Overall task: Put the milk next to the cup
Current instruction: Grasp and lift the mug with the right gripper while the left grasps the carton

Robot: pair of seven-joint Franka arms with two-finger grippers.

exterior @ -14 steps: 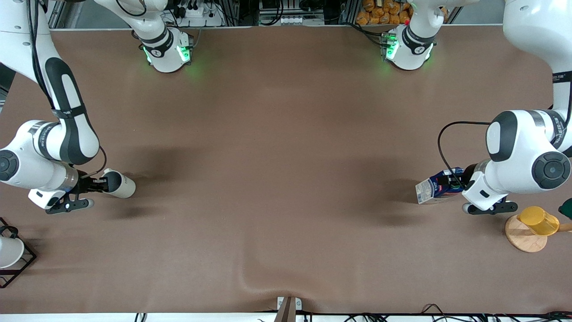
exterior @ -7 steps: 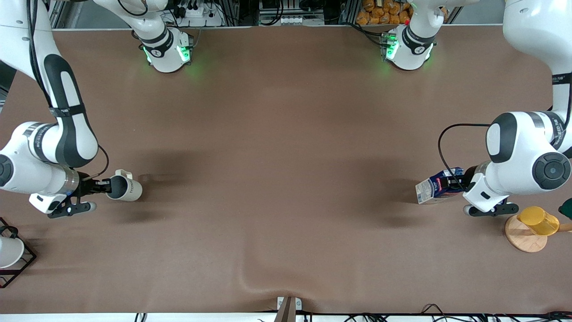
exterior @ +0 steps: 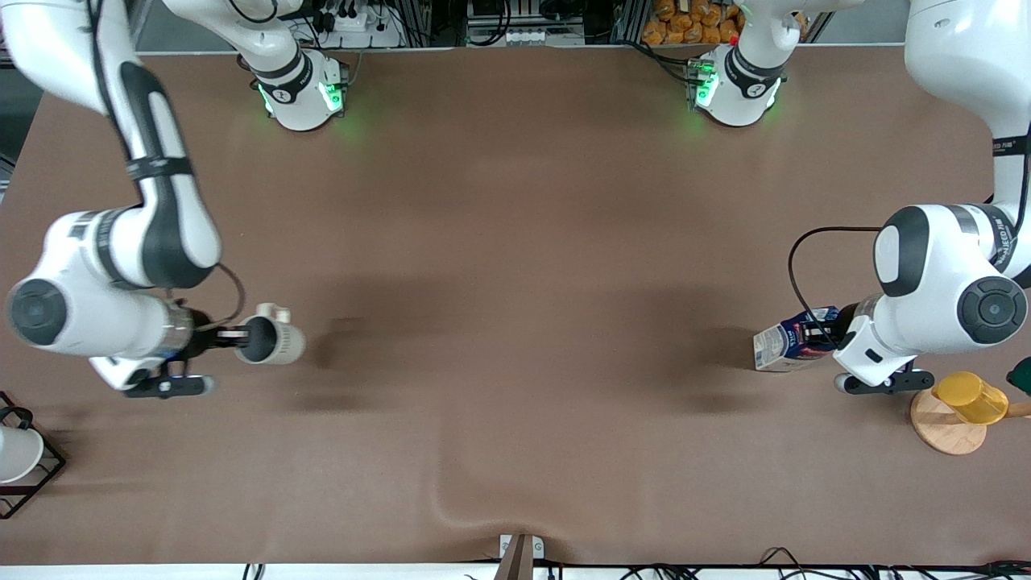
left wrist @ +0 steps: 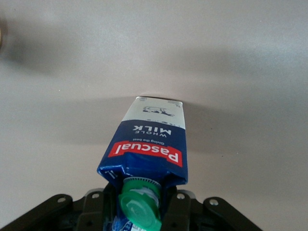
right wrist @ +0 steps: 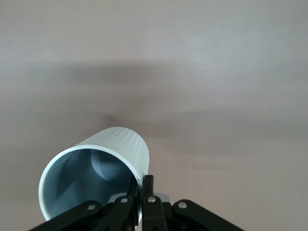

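Observation:
The milk (exterior: 788, 348), a dark blue carton with a red label and green cap, is held upright above the table at the left arm's end. My left gripper (exterior: 828, 338) is shut on its gabled top; the left wrist view shows the milk (left wrist: 150, 144) with the left gripper (left wrist: 140, 207) around the cap. The cup (exterior: 274, 341), off-white with a grey inside, is held about upright above the table at the right arm's end. My right gripper (exterior: 240, 334) is shut on its rim; the right wrist view shows the cup (right wrist: 96, 175) and the right gripper (right wrist: 140, 192).
A yellow cup (exterior: 970, 396) on a round wooden coaster (exterior: 944, 427) stands next to the left gripper, nearer the front camera. A white cup in a black wire frame (exterior: 20, 455) sits at the right arm's end. A crease in the cloth (exterior: 475, 499) lies near the front edge.
My right arm has carried the cup up and toward the table's middle. My left gripper with the milk has barely shifted.

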